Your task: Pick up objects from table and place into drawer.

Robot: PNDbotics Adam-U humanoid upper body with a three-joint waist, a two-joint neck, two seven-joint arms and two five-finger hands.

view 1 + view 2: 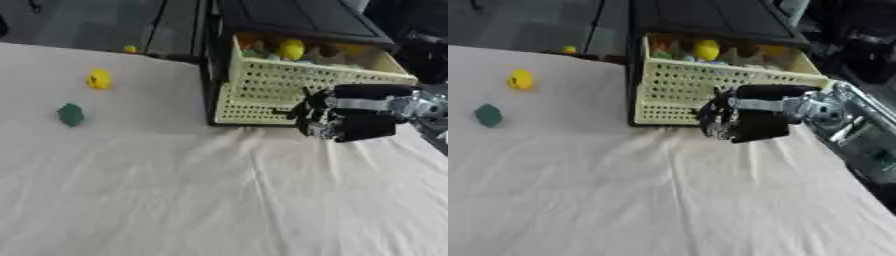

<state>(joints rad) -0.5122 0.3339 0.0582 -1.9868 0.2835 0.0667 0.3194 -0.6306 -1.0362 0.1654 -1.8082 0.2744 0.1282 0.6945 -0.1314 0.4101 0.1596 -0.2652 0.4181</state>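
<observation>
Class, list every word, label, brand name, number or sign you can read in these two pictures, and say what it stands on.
None: no readable text shows anywhere.
The cream perforated plastic drawer, black cabinet frame, white tablecloth, yellow rounded toy, green angular object and the robot's right hand bear no legible marks.

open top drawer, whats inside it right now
The top drawer holds a yellow rounded object among other yellowish and greenish pieces. The perforated front hides their lower parts.
</observation>
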